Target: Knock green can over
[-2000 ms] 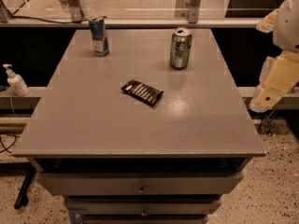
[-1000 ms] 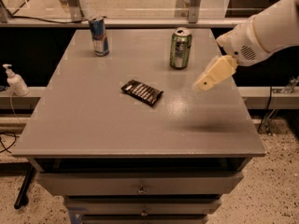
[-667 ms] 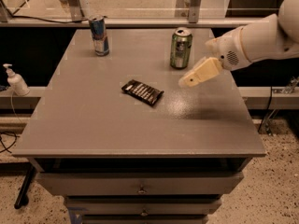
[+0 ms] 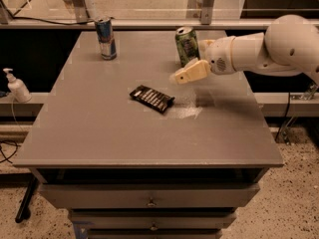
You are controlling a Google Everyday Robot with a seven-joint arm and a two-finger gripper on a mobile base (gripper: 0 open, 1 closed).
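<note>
A: Green can point(image 4: 186, 45), where do you have it?

B: Far right part of the table point(image 4: 149, 156), not toppled over. Against a second ago your can's top sits further left. It looks tipped that way, though the lean is slight.

A: And the gripper point(image 4: 188, 73)?

B: It has swung in from the right. A second ago it hung right of the can with a clear gap. Now it is at the can's near-right foot and covers the base from your view. It looks to be touching, but the contact point itself is hidden. The gripper is parted.

A: The arm point(image 4: 269, 49)?

B: It reaches in from the right edge, over the table's right side, further in than before.

A: Anything else for your notes?

B: The blue can point(image 4: 105, 38) stands upright at the far left, same spot as earlier, well apart from the green one. A dark flat packet point(image 4: 152, 98) lies near mid-table, left of and nearer than the gripper, unmoved. A pump bottle point(image 4: 17, 86) stands off the table at the left. Drawers point(image 4: 149, 201) sit under the tabletop, shut.
</note>
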